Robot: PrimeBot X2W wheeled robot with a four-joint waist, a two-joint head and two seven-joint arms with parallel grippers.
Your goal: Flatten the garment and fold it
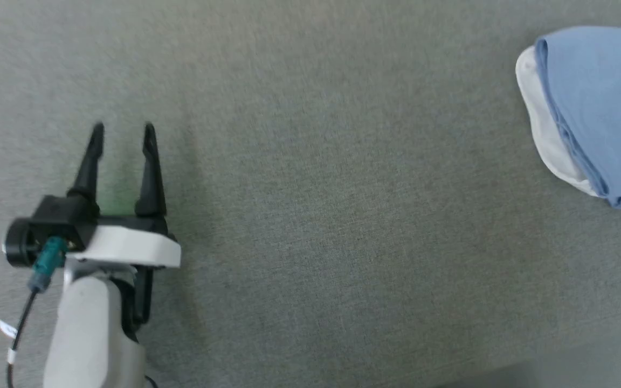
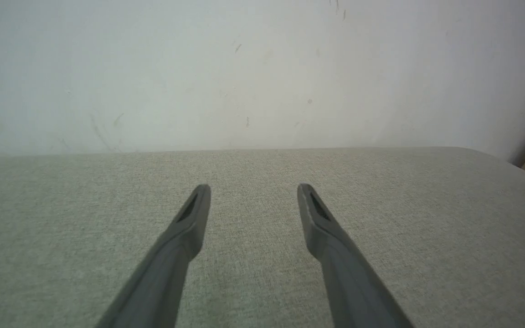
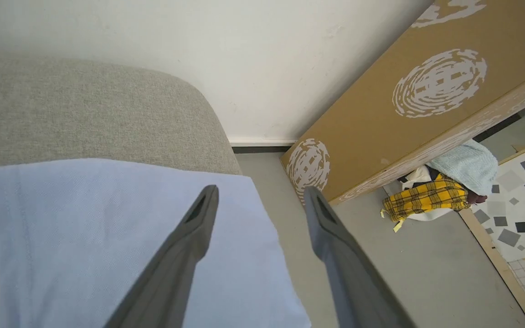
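Upholstery (image 1: 343, 215), grey and woven, lies under my head view. My left pincer (image 1: 122, 129) sits at about 8 o'clock there, its two dark fingers spread and pointing to 12 o'clock with nothing between them. It is over bare grey weave, well apart from the garment (image 1: 601, 108). That garment, folded into a light blue bundle, lies at 2 o'clock against the view's edge, with a white layer (image 1: 545, 134) peeking out along its 9 o'clock side. Seen from my right wrist, my right pincer (image 3: 260, 193) is spread too and pinches nothing: one finger crosses the blue cloth, the other stands over grey floor (image 3: 426, 273) past the cushion's edge. At 2 o'clock in that view a brown board (image 3: 381, 114) with white swirls leans by the white wall (image 3: 267, 68), and a yellow checked cloth (image 3: 426, 200) lies at 3 o'clock.
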